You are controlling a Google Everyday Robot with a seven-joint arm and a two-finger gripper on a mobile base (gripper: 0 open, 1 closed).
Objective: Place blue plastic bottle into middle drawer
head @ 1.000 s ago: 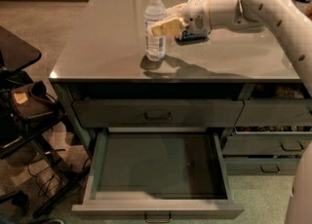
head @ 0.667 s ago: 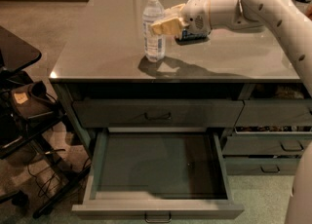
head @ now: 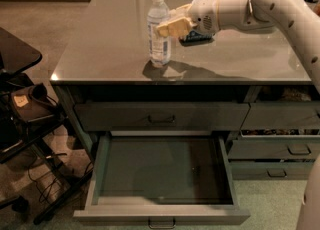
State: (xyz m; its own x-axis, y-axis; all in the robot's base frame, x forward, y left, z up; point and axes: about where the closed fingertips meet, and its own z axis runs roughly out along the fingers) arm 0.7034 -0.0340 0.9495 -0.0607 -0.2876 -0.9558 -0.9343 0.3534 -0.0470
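— We've got the gripper [head: 163, 28] reaching in from three o'clock, pinching the blue plastic bottle [head: 159, 50] at mid-height.

— And the bottle is upright, its base on the grey countertop [head: 105, 44], a little back from the front edge.

— At six o'clock from it, the middle drawer [head: 160, 170] is pulled right out and bare inside, with open floor from wall to wall.

— The top drawer [head: 161, 117] above it is flush and shut, so we see the counter lip overhanging only the back of the opening.

— At nine o'clock, a dark cart with cables [head: 30, 105] sits near the drawer's left wall. At three o'clock are the narrower drawers [head: 287, 149].
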